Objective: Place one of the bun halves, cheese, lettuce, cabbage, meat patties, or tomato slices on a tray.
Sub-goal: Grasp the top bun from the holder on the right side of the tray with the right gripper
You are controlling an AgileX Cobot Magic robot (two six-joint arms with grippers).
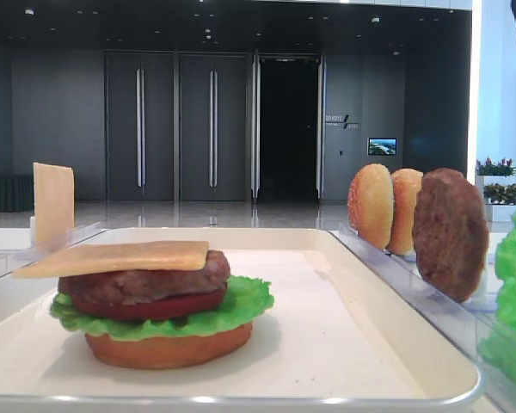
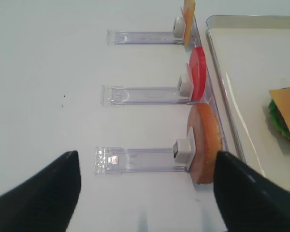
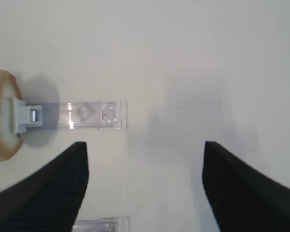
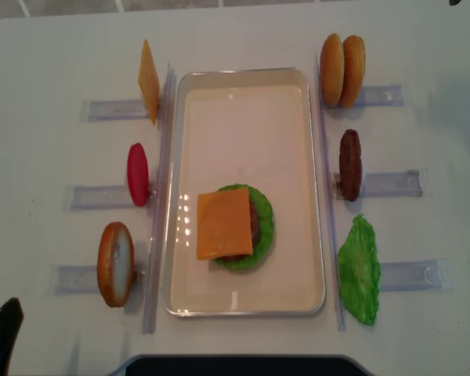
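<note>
Low front view: on the tray (image 1: 361, 361) sits a stack, bottom bun, lettuce (image 1: 241, 305), tomato slice, meat patty (image 1: 146, 282), cheese (image 1: 112, 256) on top. No top yet. At 2 o'clock, 2 bun halves (image 1: 371, 205) standing on edge in a clear rack (image 1: 430, 305), a spare patty beside them. Likely next piece: a domed top.

Right wrist view: right gripper (image 3: 145, 188) with fingers (image 3: 53, 193) spread wide, grasping nothing, above bare desk (image 3: 193, 58). At 9 o'clock, the edge of a bun in its clip.

Left wrist view: left gripper (image 2: 145, 193) with fingers (image 2: 34, 193) fully released, empty. At 4 o'clock, a bun standing on edge in a holder, a red tomato slice (image 2: 198, 72) and a cheese slice beyond it, at 1 to 2 o'clock.

Overhead view: tray at centre, stack in its lower half, toward 6 o'clock. Paired bun halves at 1 o'clock, single bun at 8 o'clock.

Handling, as a judgement: probably light, smooth-skinned, somewhat slippery; looks like a stiff replica. Best taken across the 2 flat faces near the upper rim, lifted straight out of the rack, then turned dome-up over the cheese.
</note>
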